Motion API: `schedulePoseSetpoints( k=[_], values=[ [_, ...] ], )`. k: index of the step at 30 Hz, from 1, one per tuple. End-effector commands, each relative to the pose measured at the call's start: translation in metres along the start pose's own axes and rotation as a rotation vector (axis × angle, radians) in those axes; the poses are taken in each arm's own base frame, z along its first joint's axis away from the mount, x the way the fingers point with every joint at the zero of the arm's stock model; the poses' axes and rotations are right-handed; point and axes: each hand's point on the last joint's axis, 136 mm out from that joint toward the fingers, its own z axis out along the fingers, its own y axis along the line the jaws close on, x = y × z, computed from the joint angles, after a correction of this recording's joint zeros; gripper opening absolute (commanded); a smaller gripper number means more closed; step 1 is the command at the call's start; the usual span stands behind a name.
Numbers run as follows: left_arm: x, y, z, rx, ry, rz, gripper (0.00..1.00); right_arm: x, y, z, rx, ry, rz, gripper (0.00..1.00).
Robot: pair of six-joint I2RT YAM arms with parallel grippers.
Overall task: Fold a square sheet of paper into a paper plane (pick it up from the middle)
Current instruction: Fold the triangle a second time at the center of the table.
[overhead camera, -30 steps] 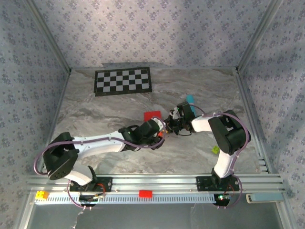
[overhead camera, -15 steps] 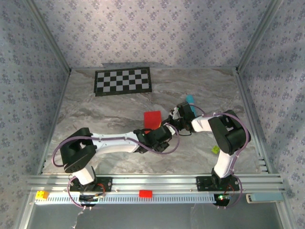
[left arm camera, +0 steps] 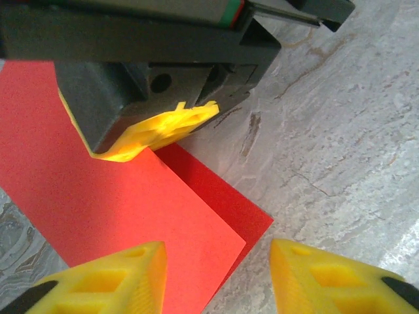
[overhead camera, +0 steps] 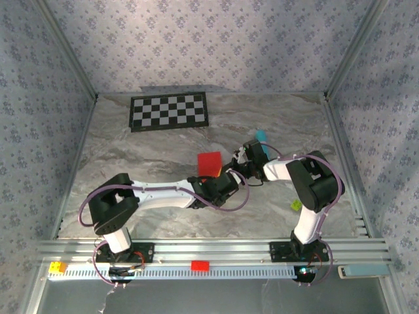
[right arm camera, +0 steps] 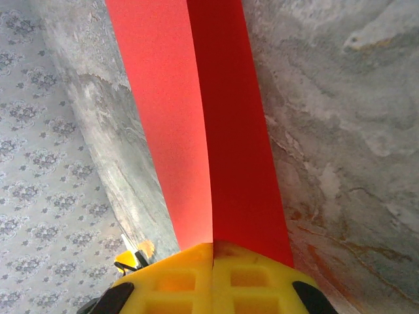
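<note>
The red sheet of paper is folded over itself near the table's middle, its upper layer brighter than the darker layer under it. My right gripper is shut on one edge of the sheet, with the yellow fingertips pressed together over the fold line. In the left wrist view that gripper shows from the front, clamping the paper's far edge. My left gripper is open just before the sheet's near corner, which points into the gap between its fingers. From above, the left gripper sits close beside the paper.
A black-and-white checkerboard lies at the back left. A teal stick is behind the right wrist, and a small yellow-green piece by the right arm. A red block and a yellow block rest on the front rail.
The left arm swung in and its gripper turned and came down a little. The sheet lies as before, but more of it shows from above. The right gripper stayed put.
</note>
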Motion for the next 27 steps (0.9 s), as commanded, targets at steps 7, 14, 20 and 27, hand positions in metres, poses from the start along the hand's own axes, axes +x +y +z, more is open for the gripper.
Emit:
schedulePoseSetpoints(
  k=[7, 14, 20, 27],
  values=[
    [-0.011, 0.008, -0.006, -0.046, -0.023, 0.004, 0.17, 0.0, 0.005, -0.006, -0.004, 0.002, -0.006, 0.07],
    [-0.013, 0.01, -0.01, -0.039, -0.035, -0.013, 0.0, 0.0, 0.004, -0.006, 0.0, -0.001, -0.006, 0.09],
    [-0.016, 0.011, -0.013, 0.026, -0.04, -0.067, 0.0, -0.004, 0.001, -0.014, 0.014, -0.029, -0.008, 0.15],
    [-0.015, 0.012, -0.014, 0.155, -0.038, -0.171, 0.0, -0.011, -0.014, -0.038, 0.089, -0.146, 0.002, 0.28]
  ],
)
